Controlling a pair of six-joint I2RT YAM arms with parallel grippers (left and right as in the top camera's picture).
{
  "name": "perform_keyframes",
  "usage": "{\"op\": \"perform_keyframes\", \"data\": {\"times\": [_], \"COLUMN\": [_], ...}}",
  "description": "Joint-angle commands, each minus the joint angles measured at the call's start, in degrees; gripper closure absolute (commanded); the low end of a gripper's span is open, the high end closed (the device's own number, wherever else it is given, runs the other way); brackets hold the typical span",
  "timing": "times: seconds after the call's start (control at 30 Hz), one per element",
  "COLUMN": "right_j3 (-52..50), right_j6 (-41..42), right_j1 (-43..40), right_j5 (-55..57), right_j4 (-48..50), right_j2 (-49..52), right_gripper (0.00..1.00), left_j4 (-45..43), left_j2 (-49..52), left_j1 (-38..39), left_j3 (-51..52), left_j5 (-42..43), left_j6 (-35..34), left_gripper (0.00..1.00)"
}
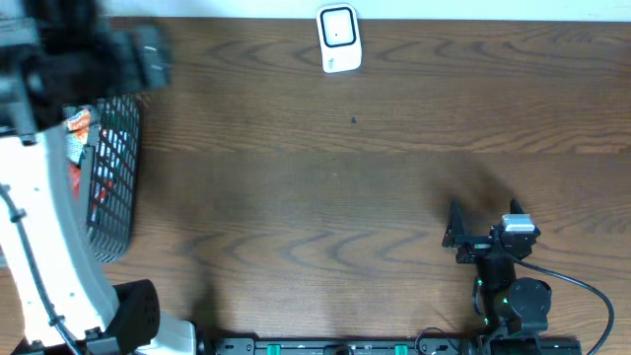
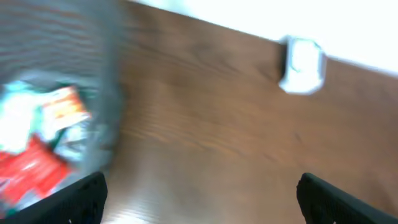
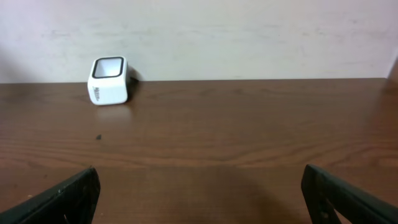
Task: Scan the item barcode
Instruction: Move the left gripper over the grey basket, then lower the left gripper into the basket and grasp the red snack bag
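"Two claws to enter," the clerk reads out. "Item one: left gripper (image 2: 199,196), jaws spread wide, nothing between them, at the upper left of the table (image 3: 249,137), close by the far end of the basket (image 1: 123,177). Its own picture is smeared, so finer detail is not to be had."

"Contents of the basket?" asks the checker.

"Several packets (image 2: 34,146), red, orange and white, lying loose inside the black mesh. Which one is wanted, and where its barcode sits, cannot be told. None is lifted out. The wide spread is judged to suit a reach in among them."

"Item two?"

"Item two: right gripper (image 3: 199,193), likewise fully spread and empty, low over the near right of the table, well apart from the basket. Judged parked there so the middle is free for the carry."

"And the reader?"

"One scanner (image 1: 339,39), white, dark-framed window turned upward, standing at the far edge near the centre, well apart from both claws. Presumably it faces up so a packet can be held over it, code side down. Brown wood lies between it and the basket."

"Status?"

"Pick not yet made; scan not yet made."
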State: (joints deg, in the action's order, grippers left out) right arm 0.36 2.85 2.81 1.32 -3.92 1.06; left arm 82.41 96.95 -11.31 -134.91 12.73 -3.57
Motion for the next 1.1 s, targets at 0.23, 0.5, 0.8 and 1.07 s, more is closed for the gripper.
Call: {"op": "perform_keyframes", "data": {"times": [0.23,0.5,0.8,1.07], "right_j3": [-0.04,-0.04,-0.04,-0.04], "right_j6": [0.96,0.96,0.96,0.96], "right_j1": [-0.42,-0.42,-0.42,-0.42], "right_j5": [0.57,0.57,0.57,0.57], "right_j4": [-0.17,-0.17,-0.17,-0.17], "right_j2": [-0.24,-0.24,-0.24,-0.24], "right_gripper": [0.01,0.01,0.01,0.01], "left_j4": [3.89,-1.44,-12.7,-22.69], "left_j2": [0.98,1.66,1.66,2.08], "left_j1": [-23.39,-31.3,-31.54,-32.2], "left_j3": [2.38,16.81,31.63,42.6], "left_j5": [-9.53,-9.35,-9.38,-9.4], "left_j6": [-8.26,-12.02,-11.98,-11.96], "left_gripper": [0.02,0.02,0.02,0.02]}}
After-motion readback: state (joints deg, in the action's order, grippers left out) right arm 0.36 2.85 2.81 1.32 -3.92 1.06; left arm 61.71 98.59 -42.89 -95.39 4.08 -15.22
